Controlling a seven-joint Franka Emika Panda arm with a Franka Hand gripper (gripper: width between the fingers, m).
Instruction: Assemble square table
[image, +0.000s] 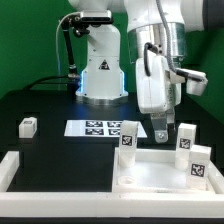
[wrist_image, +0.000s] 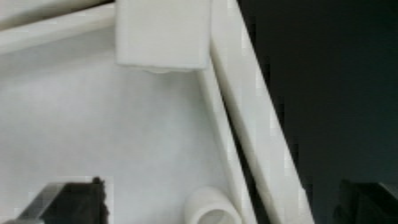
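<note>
1. A Franka arm's gripper (image: 162, 128) hangs over a white square tabletop (image: 150, 172) on a black work surface (image: 40, 105), its fingers spread apart and pinching nothing.
2. The tray-like top sits near the front of the scene, a little toward the exterior view's right, with its raised rim visible.
3. Three tagged white legs stand upright at the top: one (image: 127, 139) at its far corner on the exterior view's left, and two (image: 186, 137) (image: 199, 160) along the exterior view's right side.
4. A fourth leg (image: 28, 125) rests alone, well apart, on the exterior view's left.
5. The marker board (image: 94, 128) lies flat behind the tabletop.
6. A white L-shaped rail (image: 12, 168) borders the front corner.
7. The wrist view shows the top's inner surface (wrist_image: 98, 130) and rim (wrist_image: 246, 110) close up, with a dark fingertip (wrist_image: 71, 198) at the frame's edge.
</note>
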